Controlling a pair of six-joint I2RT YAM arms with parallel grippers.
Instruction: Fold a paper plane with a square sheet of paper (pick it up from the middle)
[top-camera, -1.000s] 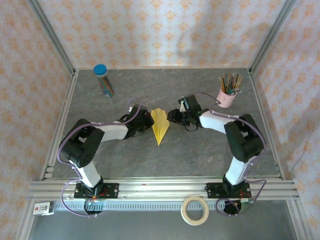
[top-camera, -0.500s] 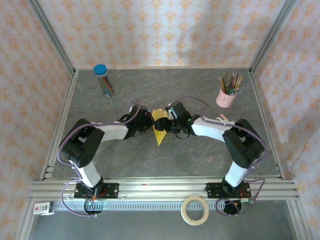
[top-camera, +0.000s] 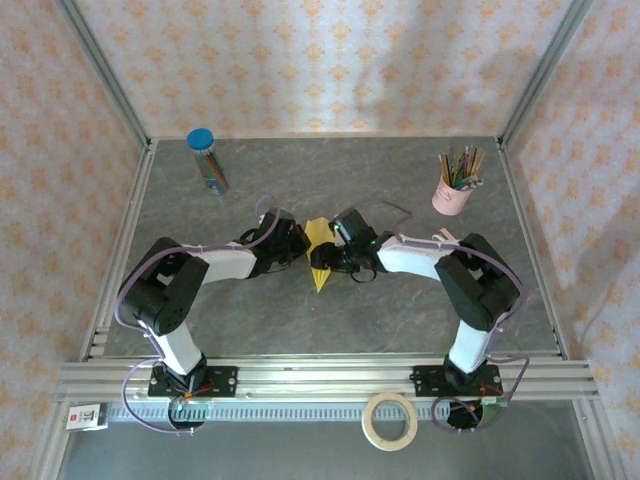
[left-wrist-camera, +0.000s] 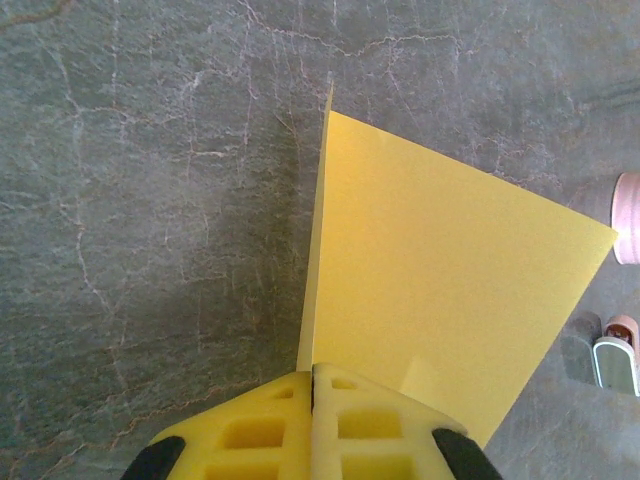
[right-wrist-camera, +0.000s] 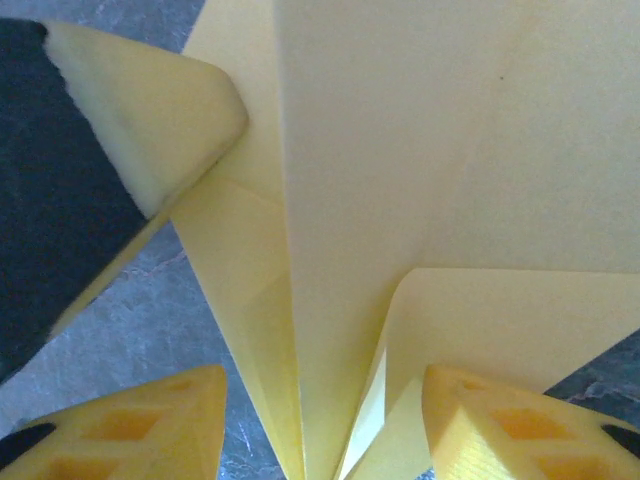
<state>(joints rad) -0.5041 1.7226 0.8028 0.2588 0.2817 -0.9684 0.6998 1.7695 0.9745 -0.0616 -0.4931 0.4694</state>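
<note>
Paper sat between both your arms: the small yellow kite-shaped paper plane (top-camera: 319, 232) lay in the middle of the grey marbled table (top-camera: 400, 320), its long axis running far to near, with the sharp point toward the arm bases. Your left gripper (top-camera: 299, 247) sat at its left side, pinched closed on that edge. Your right gripper (top-camera: 323, 262), equally near on the right, stood about half open, its jaws on either side of the raised centre fold and not yet closed on it.
</note>
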